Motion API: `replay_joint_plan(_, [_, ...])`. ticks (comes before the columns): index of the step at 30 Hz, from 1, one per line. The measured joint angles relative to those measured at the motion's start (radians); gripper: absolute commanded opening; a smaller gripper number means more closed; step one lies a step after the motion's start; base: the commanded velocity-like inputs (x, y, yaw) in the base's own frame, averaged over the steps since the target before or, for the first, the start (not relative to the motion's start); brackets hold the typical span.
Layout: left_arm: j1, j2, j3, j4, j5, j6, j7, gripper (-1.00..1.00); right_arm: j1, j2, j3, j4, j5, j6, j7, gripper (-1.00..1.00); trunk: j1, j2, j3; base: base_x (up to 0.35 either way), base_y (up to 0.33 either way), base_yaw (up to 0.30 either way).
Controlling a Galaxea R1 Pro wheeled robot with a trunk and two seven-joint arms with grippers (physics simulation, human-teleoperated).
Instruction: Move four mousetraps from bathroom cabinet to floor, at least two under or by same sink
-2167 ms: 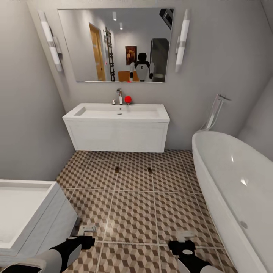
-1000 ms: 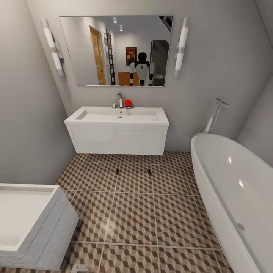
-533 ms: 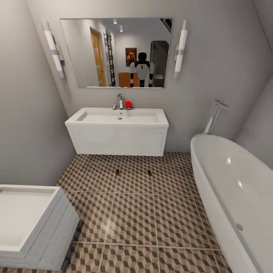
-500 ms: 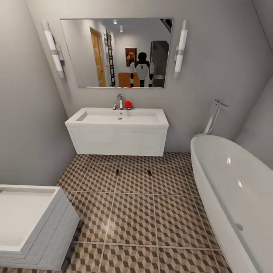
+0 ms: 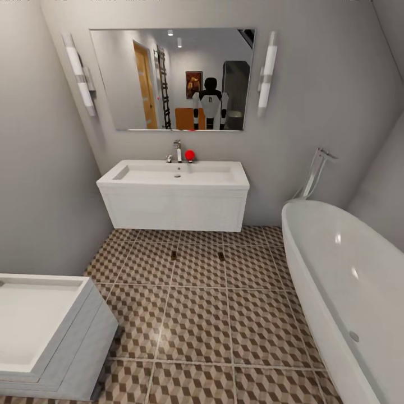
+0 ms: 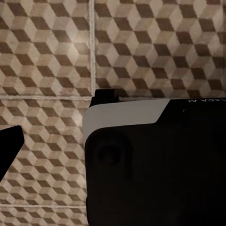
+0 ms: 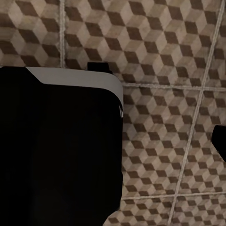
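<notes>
Two small brown mousetraps lie flat on the bathroom floor, side by side, just in front of the bathroom sink. The sink is a wide white basin on a white vanity, with a chrome tap and a red egg-shaped object. The cabinet is in view. Both wrist views look down on cube-patterned floor tiles past a black and white part of my own body.
A white bathtub runs along the right side. A low white unit fills the near left corner. The mirror above the sink reflects my body, a doorway and orange-brown furniture. Open tiles lie between the unit and the tub.
The head camera has shifted, so the picture sits slightly lower and farther back. Both arms, seen at the bottom edge 2.2 s ago, have left the head view. The mousetraps have not moved.
</notes>
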Motion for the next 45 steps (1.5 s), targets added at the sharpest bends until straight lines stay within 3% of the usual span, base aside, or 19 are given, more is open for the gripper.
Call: replay_joint_plan(45, [0.010,-0.010,0.000,0.001,-0.001,0.000,-0.001,1.00,0.002,0.002,0.000,0.001,-0.004,0.000,0.032,1.00,0.000,0.000,0.066,0.000,0.000,0.000])
